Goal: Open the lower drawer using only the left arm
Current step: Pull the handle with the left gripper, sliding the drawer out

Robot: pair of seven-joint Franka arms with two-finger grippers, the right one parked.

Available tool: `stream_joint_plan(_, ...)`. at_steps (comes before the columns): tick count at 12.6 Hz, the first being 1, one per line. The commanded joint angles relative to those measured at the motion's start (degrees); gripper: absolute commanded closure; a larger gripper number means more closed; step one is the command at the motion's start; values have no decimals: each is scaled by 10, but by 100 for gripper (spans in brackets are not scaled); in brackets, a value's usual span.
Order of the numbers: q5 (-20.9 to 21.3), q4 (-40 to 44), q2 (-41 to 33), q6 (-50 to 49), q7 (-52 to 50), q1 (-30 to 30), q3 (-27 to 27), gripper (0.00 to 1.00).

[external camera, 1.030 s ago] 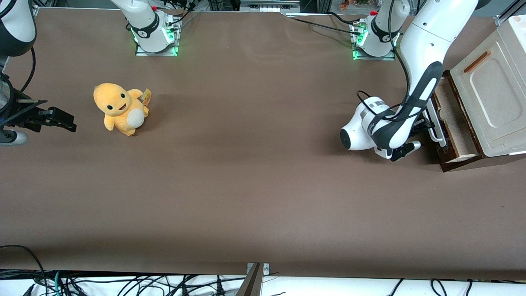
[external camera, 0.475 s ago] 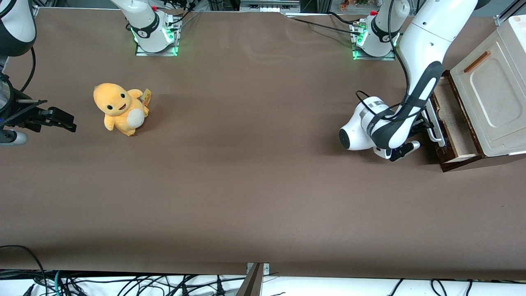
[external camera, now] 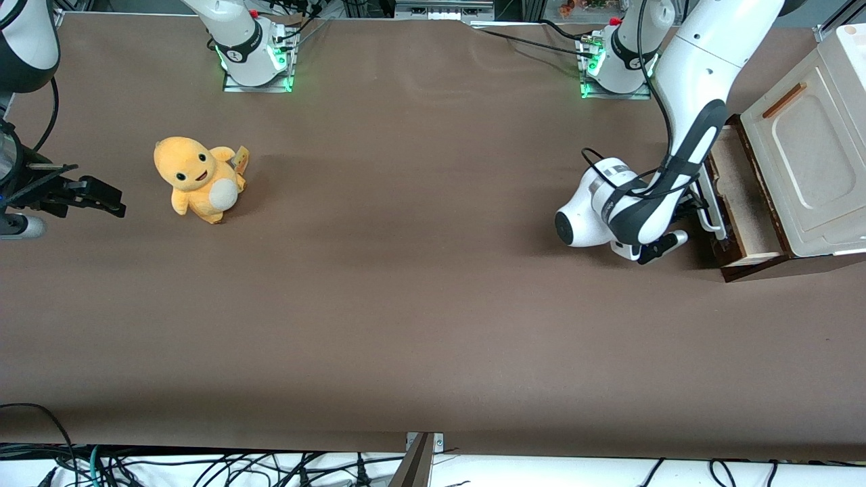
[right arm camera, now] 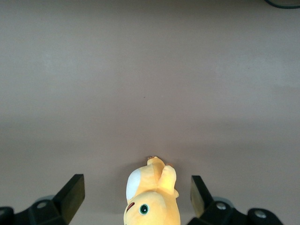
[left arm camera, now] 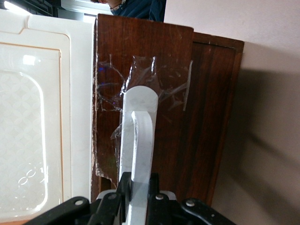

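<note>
The lower drawer (external camera: 743,197) has a dark brown front (left arm camera: 173,93) and a long white bar handle (left arm camera: 138,140). It stands partly pulled out of the cabinet at the working arm's end of the table, with its pale wood tray showing. The left arm (external camera: 683,155) reaches down in front of it. Its black gripper (left arm camera: 139,192) is shut on the white handle, one finger (left arm camera: 123,187) on each side of the bar. In the front view the gripper (external camera: 691,211) is mostly hidden by the arm's wrist.
Above the drawer sits the cream-white panel (external camera: 805,155) with its thin orange-brown handle (external camera: 785,100). An orange plush toy (external camera: 199,179) sits toward the parked arm's end of the table. Both arm bases (external camera: 612,67) stand along the edge farthest from the front camera.
The gripper has moved a little away from the cabinet with the handle in it. The drawer has come out slightly farther.
</note>
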Motion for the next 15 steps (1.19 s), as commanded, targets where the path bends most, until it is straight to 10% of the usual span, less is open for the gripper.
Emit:
stream_joint_plan(1,-37,12,-6,-34,-25,-14,-7,84)
stream_joint_plan(4,-36,12,-6,-33,-25,-14,-7,80)
stream_joint_plan(7,-35,12,-5,-32,-24,-13,-7,32)
stream_joint_plan(15,-70,36,-3,-25,-10,-7,-7,19)
